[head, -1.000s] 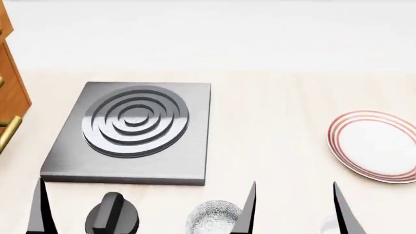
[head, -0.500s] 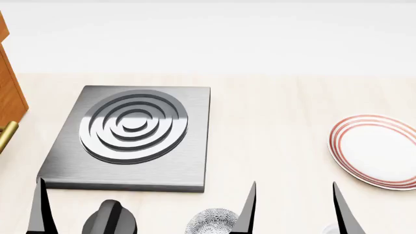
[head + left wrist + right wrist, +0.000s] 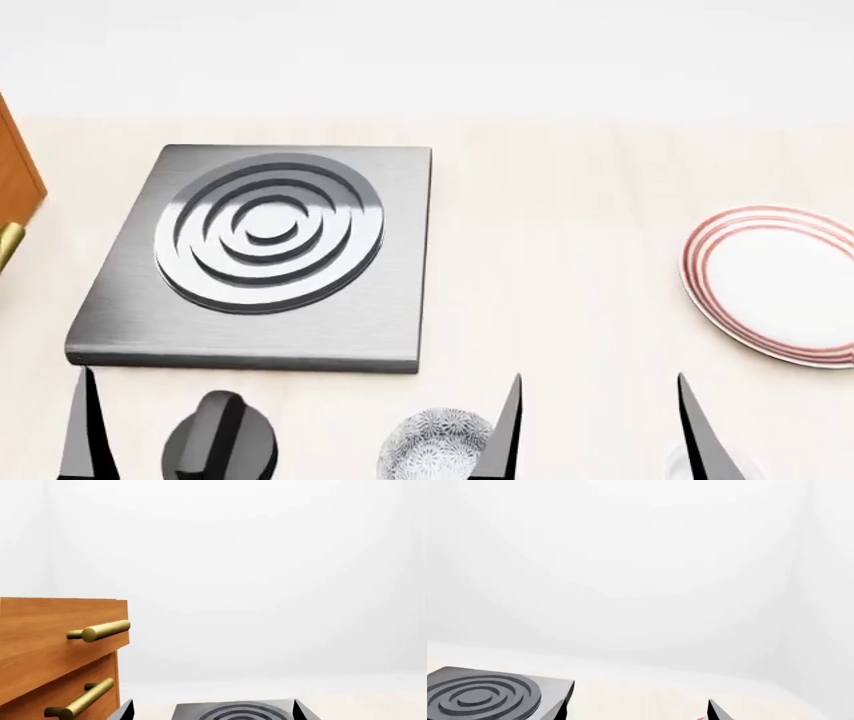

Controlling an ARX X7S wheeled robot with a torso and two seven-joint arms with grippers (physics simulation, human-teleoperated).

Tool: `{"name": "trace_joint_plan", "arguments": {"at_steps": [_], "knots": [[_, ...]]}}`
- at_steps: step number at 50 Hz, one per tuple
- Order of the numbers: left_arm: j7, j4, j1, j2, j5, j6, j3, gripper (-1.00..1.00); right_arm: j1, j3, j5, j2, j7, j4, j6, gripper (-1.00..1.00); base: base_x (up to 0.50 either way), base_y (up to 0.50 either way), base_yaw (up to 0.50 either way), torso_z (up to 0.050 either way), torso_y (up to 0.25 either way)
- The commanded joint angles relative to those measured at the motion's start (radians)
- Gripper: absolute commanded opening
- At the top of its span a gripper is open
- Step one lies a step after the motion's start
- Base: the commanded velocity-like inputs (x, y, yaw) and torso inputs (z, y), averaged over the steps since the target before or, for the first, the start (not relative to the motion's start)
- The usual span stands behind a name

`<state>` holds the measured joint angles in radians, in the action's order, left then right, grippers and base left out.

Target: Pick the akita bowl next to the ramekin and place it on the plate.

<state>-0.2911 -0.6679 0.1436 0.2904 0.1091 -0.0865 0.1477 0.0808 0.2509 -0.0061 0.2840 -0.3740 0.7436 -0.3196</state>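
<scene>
Pale wood desk runs beneath a plain white wall, with a wooden drawer unit and its brass handles at the desk's left edge.

**Change since the earlier head views.** The head view has shifted: the grey hob plate and the plate now sit higher in the picture than half a second ago. The near edge of the desk shows slightly more. Nothing on the desk appears to have moved; the change reads as camera or torso motion only.

**Task items.**
- One akita bowl stands near the desk's front edge, just beside the black knob of the hob plate and partly behind a dark finger.
- A white object is cut off at the front edge, right of the bowl. It may be the ramekin; too little shows to confirm.
- The plate lies toward the desk's right edge, bare, well apart from the bowl.

**Tools.**
- Left tool: fingers spread wide, holding nothing.
- Right tool: both fingertips show, spread apart. Nothing visible is held.
- Both wrist views look out level over the hob plate, so both tools sit above the desk.

**Consequence.** The grasp has not begun. Judged from this layout, the target bowl must be confirmed against the ramekin before either tool descends.
</scene>
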Motion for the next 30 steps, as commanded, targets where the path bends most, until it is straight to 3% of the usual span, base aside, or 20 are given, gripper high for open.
{"name": "trace_joint_plan", "arguments": {"at_steps": [1, 30], "knots": [[-0.007, 0.003, -0.003, 0.006, 0.002, -0.002, 0.006, 1.00, -0.004, 0.005, 0.005, 0.004, -0.006, -0.005, 0.001, 1.00, 0.00, 0.00, 0.00, 0.000, -0.123], [-0.023, 0.000, 0.000, 0.022, 0.009, 0.006, 0.016, 1.00, -0.003, 0.016, 0.012, 0.017, -0.021, -0.007, 0.006, 1.00, 0.00, 0.00, 0.00, 0.000, -0.121]]}}
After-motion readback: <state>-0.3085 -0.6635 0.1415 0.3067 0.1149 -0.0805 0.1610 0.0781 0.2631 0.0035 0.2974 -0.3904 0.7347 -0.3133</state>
